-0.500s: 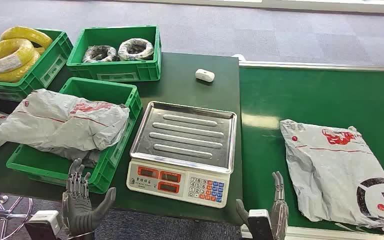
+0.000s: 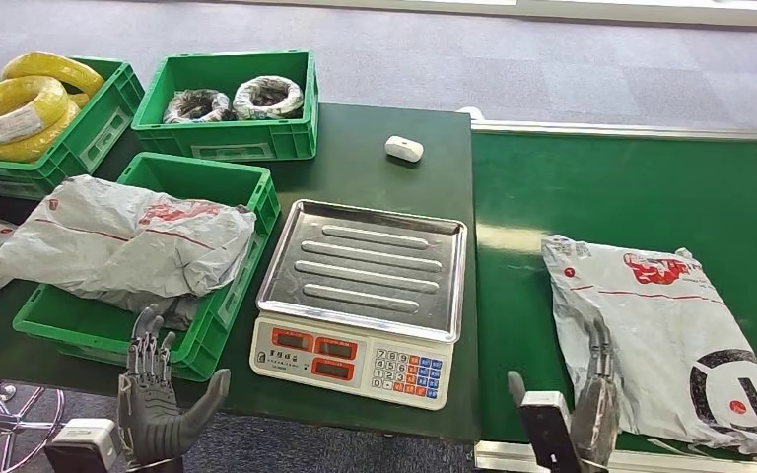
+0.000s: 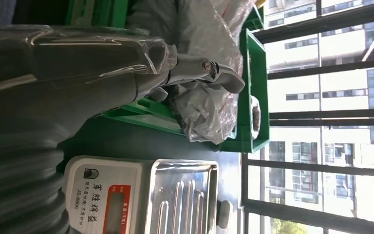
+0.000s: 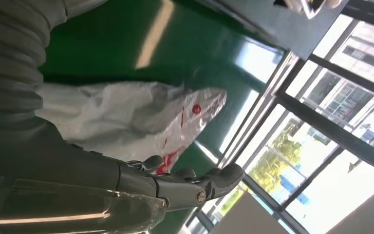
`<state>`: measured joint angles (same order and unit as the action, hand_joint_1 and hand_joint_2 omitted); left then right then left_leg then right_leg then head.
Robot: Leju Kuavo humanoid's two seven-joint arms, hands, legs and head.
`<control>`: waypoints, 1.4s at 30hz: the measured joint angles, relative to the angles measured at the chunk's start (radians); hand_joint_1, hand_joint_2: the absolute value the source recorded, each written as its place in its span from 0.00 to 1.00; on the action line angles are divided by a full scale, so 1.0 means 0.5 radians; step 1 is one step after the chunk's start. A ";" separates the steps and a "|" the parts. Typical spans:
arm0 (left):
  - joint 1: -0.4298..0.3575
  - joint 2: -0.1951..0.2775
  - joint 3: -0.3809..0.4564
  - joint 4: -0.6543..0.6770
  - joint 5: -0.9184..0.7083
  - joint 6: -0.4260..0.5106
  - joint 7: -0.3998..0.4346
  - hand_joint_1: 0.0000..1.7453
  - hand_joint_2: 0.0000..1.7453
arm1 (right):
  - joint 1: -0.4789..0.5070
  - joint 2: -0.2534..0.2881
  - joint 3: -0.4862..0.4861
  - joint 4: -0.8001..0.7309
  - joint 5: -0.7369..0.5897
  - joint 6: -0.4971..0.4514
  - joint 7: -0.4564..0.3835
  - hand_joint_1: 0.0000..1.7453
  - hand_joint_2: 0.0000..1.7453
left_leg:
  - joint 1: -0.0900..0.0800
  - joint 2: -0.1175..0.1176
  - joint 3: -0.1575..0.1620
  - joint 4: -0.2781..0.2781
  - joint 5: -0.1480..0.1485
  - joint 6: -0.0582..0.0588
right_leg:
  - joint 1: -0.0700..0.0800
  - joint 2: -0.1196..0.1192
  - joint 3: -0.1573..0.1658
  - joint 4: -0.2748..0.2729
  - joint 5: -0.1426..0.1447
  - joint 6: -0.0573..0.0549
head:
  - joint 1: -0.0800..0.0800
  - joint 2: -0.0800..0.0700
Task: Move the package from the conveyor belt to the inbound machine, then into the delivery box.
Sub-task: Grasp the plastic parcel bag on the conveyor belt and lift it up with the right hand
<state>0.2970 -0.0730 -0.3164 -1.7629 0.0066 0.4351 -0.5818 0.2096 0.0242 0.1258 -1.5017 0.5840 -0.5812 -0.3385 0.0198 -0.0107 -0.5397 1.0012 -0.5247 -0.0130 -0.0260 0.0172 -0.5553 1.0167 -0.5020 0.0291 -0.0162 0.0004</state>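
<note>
The grey plastic mailer package with red print (image 2: 665, 340) lies flat on the green conveyor belt (image 2: 631, 187), at its near right part, close to the belt's front edge; the far half of the belt is open green surface. Left of the belt, the dark green tabletop (image 2: 375, 158) carries the electronic scale with a ribbed steel pan (image 2: 363, 264), whose right edge sits just beside the belt's border. A small white oval object (image 2: 404, 148) rests beyond the scale. A green plastic crate (image 2: 246, 192) left of the scale holds another grey mailer bag (image 2: 128, 241) (it overhangs the crate's left rim).

Since the earlier frame the right hand (image 2: 596, 389) has gone forward and rightward, from the belt's front edge to over the package's near left corner, and the package sits slightly further left. The left hand (image 2: 153, 394) has barely shifted, fingers spread and holding nothing, low in front of the crate.

The right hand's fingers are extended and apart, empty; the right wrist view shows the crumpled package (image 4: 126, 122) just past the fingers (image 4: 214, 178).

The package looks wrinkled, with a black round logo near its right end.
</note>
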 joint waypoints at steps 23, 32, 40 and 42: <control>-0.036 0.091 -0.117 -0.062 -0.105 -0.241 0.118 0.00 1.00 | -0.544 -0.611 -1.103 1.257 0.098 0.856 0.608 0.79 1.00 | -0.001 -0.009 0.001 0.000 0.000 0.001 | -0.001 -0.010 0.002 -0.001 0.000 0.002 | -0.001 0.000; -0.050 0.106 -0.145 -0.040 -0.093 -0.226 0.118 0.00 1.00 | -0.571 -0.633 -1.116 1.280 0.127 0.966 0.606 1.00 1.00 | -0.001 -0.009 0.003 0.001 0.000 0.001 | -0.001 -0.010 0.005 -0.001 0.000 0.002 | -0.001 0.000; -0.048 0.108 -0.152 -0.039 -0.130 -0.232 0.134 0.00 1.00 | -0.533 -0.581 -1.025 0.834 -0.202 0.732 0.359 1.00 1.00 | -0.001 -0.008 0.002 0.000 0.001 0.001 | -0.001 -0.009 0.005 0.000 0.001 0.002 | -0.001 0.000; -0.050 0.106 -0.152 -0.040 -0.152 -0.246 0.131 0.00 1.00 | -0.519 -0.556 -0.964 0.626 -0.356 0.553 0.216 1.00 1.00 | -0.001 -0.008 0.003 0.001 0.001 0.001 | -0.001 -0.009 0.005 0.000 0.001 0.002 | -0.001 0.000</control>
<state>0.2720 -0.0201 -0.3924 -1.7829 -0.0695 0.3122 -0.5162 -0.0497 -0.2537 -0.3560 -1.1889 0.4059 -0.3045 -0.2306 0.0194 -0.0148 -0.5384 1.0015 -0.5241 -0.0126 -0.0265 0.0126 -0.5528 1.0167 -0.5017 0.0299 -0.0166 0.0004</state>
